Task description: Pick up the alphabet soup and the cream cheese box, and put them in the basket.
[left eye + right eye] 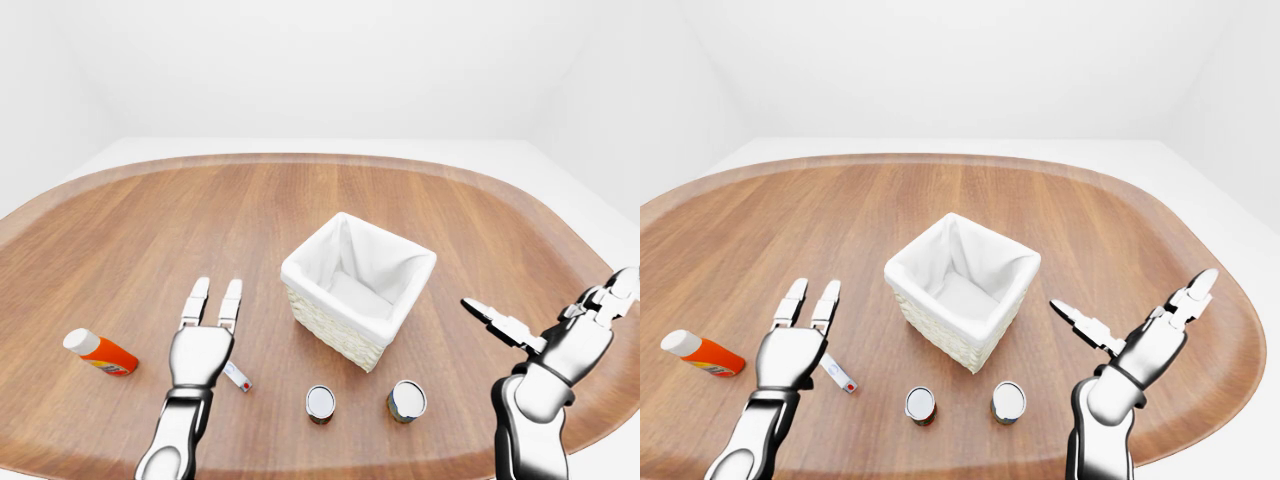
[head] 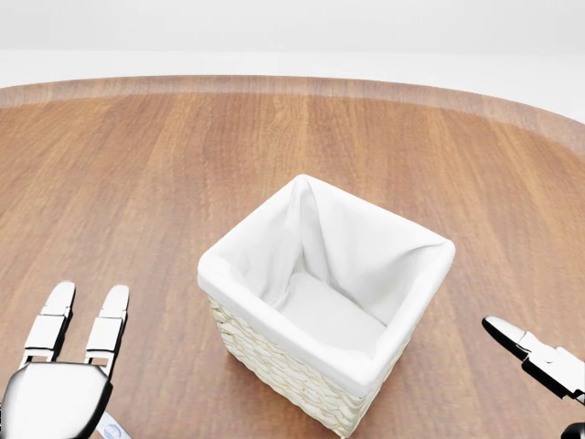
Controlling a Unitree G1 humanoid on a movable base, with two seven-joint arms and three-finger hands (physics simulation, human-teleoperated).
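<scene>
Two small cans stand upright near the bottom of the left-eye view, one (image 1: 320, 403) left of the other (image 1: 406, 400). Their labels are too small to tell which is the alphabet soup. A thin white box with a red spot (image 1: 238, 377), seemingly the cream cheese box, lies just right of my left hand's palm, partly hidden by it. The white-lined wicker basket (image 1: 330, 325) stands above the cans and holds nothing visible. My left hand (image 1: 216, 292) is open, fingers pointing up the view. My right hand (image 1: 548, 305) is open at the right, apart from everything.
An orange bottle with a white cap (image 1: 100, 352) lies at the left. All things rest on a large oval wooden table (image 1: 200, 220), whose edge runs close below the cans. White floor and walls surround it.
</scene>
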